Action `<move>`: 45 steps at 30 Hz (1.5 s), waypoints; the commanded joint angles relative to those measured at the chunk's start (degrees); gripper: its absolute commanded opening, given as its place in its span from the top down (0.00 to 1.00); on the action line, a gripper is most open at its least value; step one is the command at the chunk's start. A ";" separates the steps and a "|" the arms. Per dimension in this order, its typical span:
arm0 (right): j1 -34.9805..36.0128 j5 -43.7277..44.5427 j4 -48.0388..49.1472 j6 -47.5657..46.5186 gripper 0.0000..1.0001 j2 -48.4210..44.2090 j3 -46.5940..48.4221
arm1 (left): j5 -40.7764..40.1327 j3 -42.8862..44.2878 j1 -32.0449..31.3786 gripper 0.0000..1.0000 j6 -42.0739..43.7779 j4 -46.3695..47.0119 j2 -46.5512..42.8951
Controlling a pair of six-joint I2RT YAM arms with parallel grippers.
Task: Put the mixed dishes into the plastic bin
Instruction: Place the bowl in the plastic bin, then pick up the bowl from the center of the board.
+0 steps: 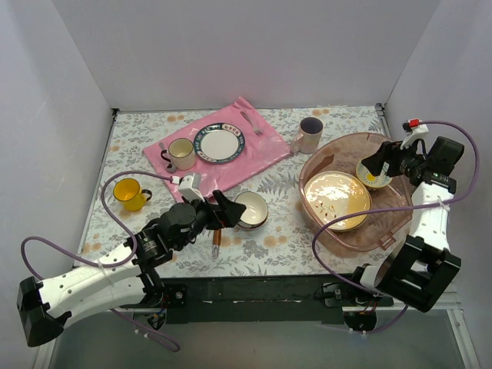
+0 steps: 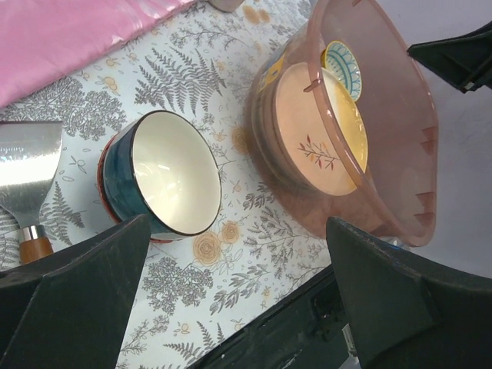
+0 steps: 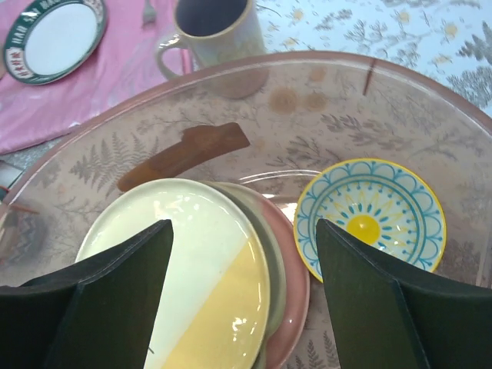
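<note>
The plastic bin [image 1: 317,157] sat at the 3 o'clock side of the tabletop [image 1: 277,246], mouth up. It looked near enough round, so it had no long axis worth calling. Partly loaded, by the look of it: a stack of plates [image 1: 336,198] lay inside, cream one on top, filling the bin's 8 o'clock half.

Out on the tabletop, work was left. A dark-blue bowl [image 1: 251,210] stood upright near the middle, cream inside facing up. The left tool [image 1: 223,211] hovered just beside it at its 9 o'clock, fingers spread wide and holding nothing. That bowl looked the likely next pick.

Three mugs waited as well. The pinkish mug [image 1: 310,134] stood upright just off the bin's rim at 11 o'clock, handle toward 9 o'clock. The yellow mug [image 1: 129,194] was well apart at the tabletop's 9 o'clock edge, handle toward 3 o'clock.

Smallest of the lot, a blue-and-yellow patterned bowl [image 1: 371,175] rested in the bin near its 2 o'clock wall, seemingly tipped rather than flat. The right tool [image 3: 242,231] hung above the bin with its fingers wide apart, empty, the plates and that little bowl below it.

Roughly half done, then: one bowl, three mugs and a plate to go.
</note>
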 commanded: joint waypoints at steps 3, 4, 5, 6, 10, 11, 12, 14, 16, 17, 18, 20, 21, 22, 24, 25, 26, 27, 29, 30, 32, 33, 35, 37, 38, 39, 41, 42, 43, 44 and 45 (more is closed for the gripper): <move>0.20 -11.33 -1.46 -3.68 0.18 -4.46 -0.21 | 1.84 2.62 1.36 0.02 -1.44 -2.05 3.66; 0.20 -11.95 -1.90 -3.86 0.18 -4.81 -0.21 | 2.36 3.23 1.53 0.02 -1.79 -2.31 5.40; 0.20 -13.35 -2.16 -3.95 0.18 -5.42 -0.21 | 2.54 3.76 1.71 0.02 -2.14 -3.19 6.20; 0.20 -13.89 -2.60 -4.64 0.18 -5.69 -0.39 | 2.63 4.20 2.23 0.02 -2.49 -3.63 7.08; 0.55 -16.00 -3.39 -5.35 0.18 -7.36 -1.00 | 4.65 7.36 4.43 0.02 -3.90 -6.97 12.62; 0.72 -16.35 -3.57 -5.53 0.18 -7.88 -1.26 | 5.26 8.76 4.70 0.02 -4.16 -8.37 15.15; 0.81 -16.61 -3.66 -5.62 0.18 -8.06 -1.35 | 5.27 9.82 5.31 0.02 -4.34 -9.42 16.40; 0.90 -17.05 -3.83 -5.88 0.18 -8.68 -1.71 | 4.39 12.02 5.49 0.02 -4.78 -13.45 19.38; 0.99 -17.32 -3.83 -5.88 0.18 -9.03 -2.05 | 2.37 15.88 5.67 0.02 -5.04 -16.80 24.12; 1.07 -17.58 -3.83 -5.79 0.18 -9.03 -2.14 | 1.76 17.38 5.67 0.02 -5.05 -20.04 25.71; 1.08 -17.67 -3.75 -5.79 0.18 -9.21 -2.15 | 0.97 19.57 5.75 0.02 -5.22 -21.55 29.03; 1.16 -17.93 -3.57 -5.62 0.18 -9.47 -2.67 | 0.43 21.95 5.75 0.02 -5.05 -25.41 31.86; 1.16 -18.02 -3.48 -5.62 0.18 -9.47 -2.85 | 0.26 22.74 5.75 0.02 -4.96 -26.56 33.36; 1.16 -18.02 -3.40 -5.62 0.18 -9.73 -2.94 | -0.44 24.41 5.75 0.02 -4.87 -27.53 35.63; 1.25 -18.28 -3.31 -5.70 0.18 -10.00 -3.46 | -0.53 25.73 5.75 0.03 -4.17 -29.38 37.49; 1.25 -18.29 -3.22 -5.62 0.18 -10.09 -3.55 | -1.49 26.87 5.75 0.08 -3.82 -29.91 38.98; 1.25 -18.37 -3.13 -5.62 0.18 -10.26 -3.81 | -2.11 27.58 5.75 0.11 -3.82 -31.05 39.60; 1.16 -18.37 -3.13 -5.62 0.17 -10.35 -3.99 | -2.38 28.11 5.75 0.14 -3.73 -31.67 40.05; 1.25 -18.55 -3.13 -5.62 0.17 -10.53 -4.08 | -3.08 29.52 5.75 0.24 -3.03 -32.64 41.37; 1.25 -18.64 -3.04 -5.62 0.18 -10.61 -4.25 | -3.08 29.96 5.75 0.28 -2.76 -32.90 41.80; 1.25 -18.72 -2.96 -5.62 0.17 -10.79 -4.34 | -3.08 30.83 5.75 0.39 -2.06 -33.51 43.03; 1.25 -18.72 -2.96 -5.53 0.17 -10.79 -4.34 | -3.00 31.27 5.75 0.42 -1.88 -33.78 43.47; 1.25 -18.90 -2.96 -5.44 0.17 -11.05 -4.26 | -2.73 32.24 5.75 0.52 -1.36 -34.65 44.96; 1.16 -18.99 -2.96 -5.36 0.17 -11.32 -4.25 | -2.38 32.68 5.75 0.54 -0.92 -35.19 46.02; 1.25 -19.08 -2.96 -5.35 0.17 -11.40 -4.17 | -2.21 32.95 5.75 0.56 -0.57 -35.54 46.37; 1.16 -19.16 -3.04 -5.35 0.17 -11.49 -4.25 | -1.94 33.38 5.75 0.58 -0.48 -35.63 46.99; 1.25 -19.42 -3.22 -5.35 0.17 -11.58 -3.99 | -1.85 33.65 5.75 0.62 -0.30 -35.80 47.17; 1.25 -19.43 -3.48 -5.35 0.17 -11.67 -3.90 | -1.85 34.00 5.75 0.70 0.05 -35.80 47.08; 1.25 -19.43 -3.66 -5.44 0.17 -11.67 -3.56 | -1.94 34.18 5.67 0.74 -0.04 -35.80 46.91; 1.25 -19.51 -3.92 -5.62 0.17 -11.67 -3.29 | -1.85 34.35 5.75 0.79 0.14 -35.72 46.64; 1.25 -19.60 -4.18 -5.79 0.17 -11.67 -3.11 | -1.68 34.53 5.75 0.87 0.66 -35.63 46.38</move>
